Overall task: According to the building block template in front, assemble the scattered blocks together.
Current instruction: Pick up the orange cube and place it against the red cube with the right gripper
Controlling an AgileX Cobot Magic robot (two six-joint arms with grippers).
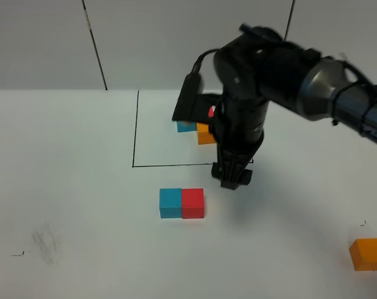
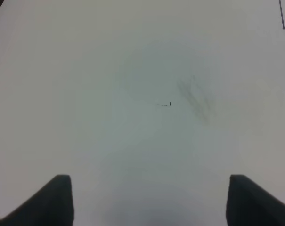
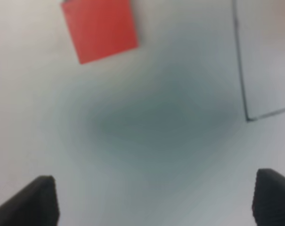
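Note:
The building block template [image 1: 205, 134] lies inside a thin black drawn rectangle [image 1: 136, 128]. Its blue, red and orange cubes are partly hidden behind my right arm. In front of the rectangle the scattered blue block [image 1: 170, 204] and red block [image 1: 193, 203] sit side by side, touching. The orange block [image 1: 367, 254] lies alone at the front right. My right gripper [image 1: 233, 180] [image 3: 156, 202] hovers open and empty just right of and behind the red block [image 3: 100, 28]. The left gripper [image 2: 151, 207] is open over bare table and does not show in the exterior view.
The white table carries a grey smudge [image 1: 45, 243] [image 2: 196, 96] and a small black mark [image 1: 17, 253] [image 2: 165, 104] at the front left. A corner of the drawn rectangle [image 3: 248, 120] shows in the right wrist view. A white wall with dark seams stands behind.

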